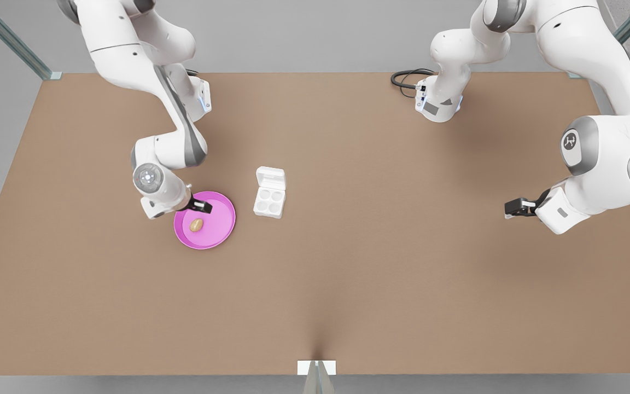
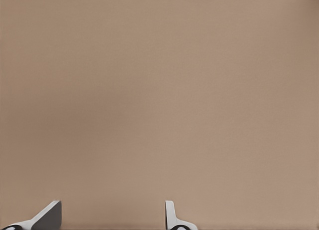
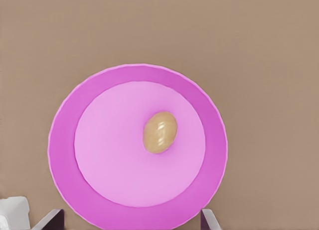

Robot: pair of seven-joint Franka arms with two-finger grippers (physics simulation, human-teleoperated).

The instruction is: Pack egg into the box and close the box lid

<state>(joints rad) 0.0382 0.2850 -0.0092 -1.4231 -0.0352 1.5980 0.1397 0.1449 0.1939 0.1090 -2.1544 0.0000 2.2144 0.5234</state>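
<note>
the table is one big brown slab taking up most of the front view. the two white franka arms come in from the top corners.

the right arm drops down at the front view's left, and the right gripper hangs over the upper left rim of the pink plate. in its wrist view the two fingertips poke in well apart, so the claw is spread wide, nothing between them.

the left arm sits way over at the front view's right and just waits, with the left gripper high over bare table. its wrist view shows both tips spread too, holding nothing.

the box sits just right of the plate in the middle of the frame, not touching it, four cups empty. the box lid is flipped open toward the top of the frame.

smallest thing is the egg, lying on its side on the plate's flat center, a bit left of middle in the front view and just below the right gripper.

looks like the step in hand is the reach for the egg. to do it well, the claw probably wants to get centered over the egg first and come straight down, fingers straddling the narrow width rather than the long axis. then a gentle squeeze, since an oval thing on a smooth plate will likely roll or squirt out if caught off center.
</note>
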